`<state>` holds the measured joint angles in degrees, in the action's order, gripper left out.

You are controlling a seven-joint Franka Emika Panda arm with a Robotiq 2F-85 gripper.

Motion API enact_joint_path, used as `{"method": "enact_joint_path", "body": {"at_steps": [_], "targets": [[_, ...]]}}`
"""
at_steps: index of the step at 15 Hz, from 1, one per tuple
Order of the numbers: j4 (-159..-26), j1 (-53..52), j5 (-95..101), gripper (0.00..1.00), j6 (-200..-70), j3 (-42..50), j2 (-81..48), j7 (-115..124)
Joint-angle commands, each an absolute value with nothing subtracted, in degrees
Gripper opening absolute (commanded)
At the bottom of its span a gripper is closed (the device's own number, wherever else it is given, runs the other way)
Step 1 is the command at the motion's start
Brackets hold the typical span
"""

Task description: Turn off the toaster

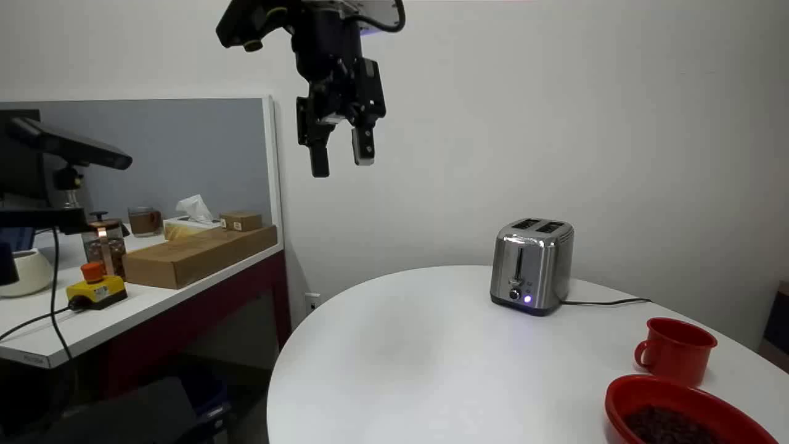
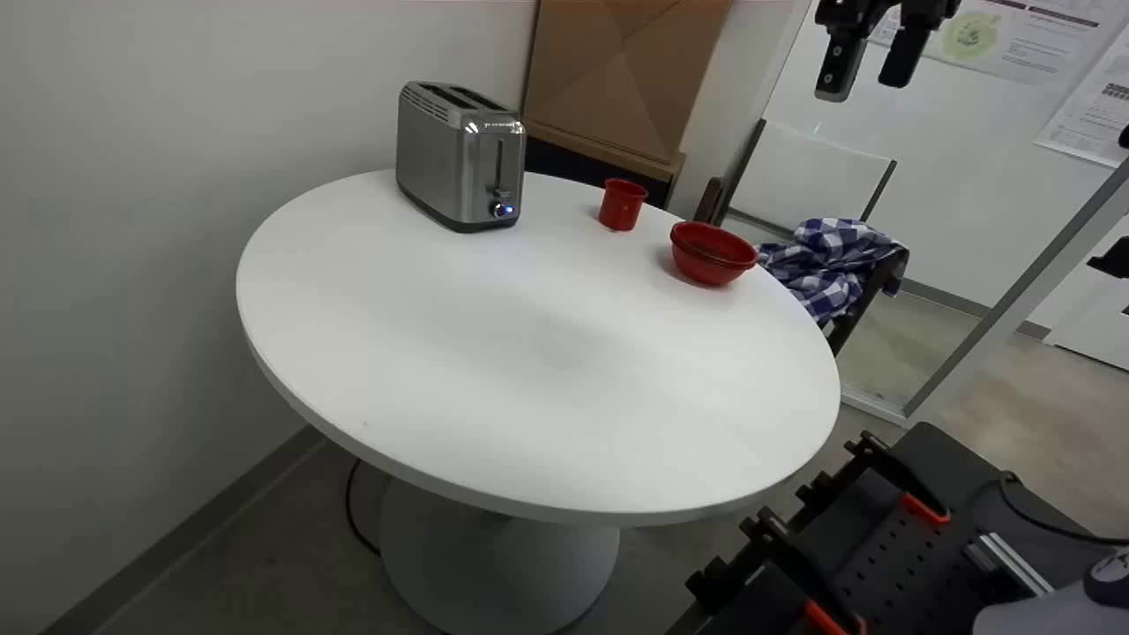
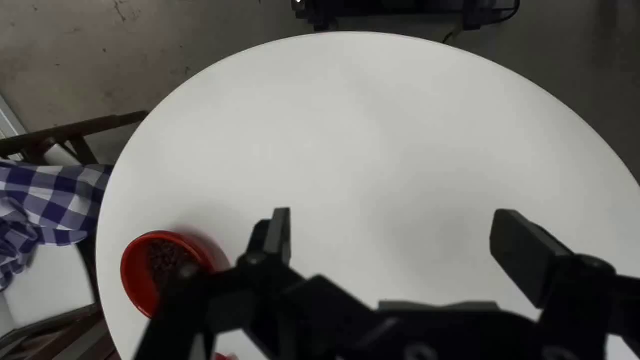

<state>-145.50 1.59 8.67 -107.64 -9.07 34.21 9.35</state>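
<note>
The silver toaster [image 1: 533, 265] stands upright near the back edge of the round white table, beside the wall. It also shows in an exterior view [image 2: 454, 163]. A bluish light [image 1: 527, 299] glows low on its front, beside a dark knob [image 1: 515, 294]. The lever [image 1: 516, 281] appears near the bottom of its slot. My gripper [image 1: 341, 161] hangs high above the table, well apart from the toaster, fingers pointing down. It also shows in an exterior view [image 2: 864, 84]. In the wrist view its fingers [image 3: 392, 220] are spread with nothing between them. The toaster is out of the wrist view.
A red mug [image 1: 681, 351] and a red bowl [image 1: 684, 413] with dark contents stand on the table [image 2: 529, 353]. A black cord [image 1: 604, 303] runs from the toaster. A side desk [image 1: 185, 296] holds boxes and a yellow stop button [image 1: 95, 290]. A chair bears a checkered cloth [image 2: 829, 265].
</note>
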Motion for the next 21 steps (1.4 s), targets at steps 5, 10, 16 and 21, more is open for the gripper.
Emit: {"method": "enact_joint_path", "body": {"at_steps": [5,10,16,21], "targets": [[-144.12,1.14,10.5,1.0,-110.8,-7.65,31.27,9.43],[-141.09,0.85,9.29,1.0,-125.04,-3.3,23.44,3.33],[-133.35,1.51,9.11,1.0,-137.62,0.97,9.59,-4.94],[-124.19,2.43,10.0,1.0,-142.26,2.28,-3.47,-8.3]]}}
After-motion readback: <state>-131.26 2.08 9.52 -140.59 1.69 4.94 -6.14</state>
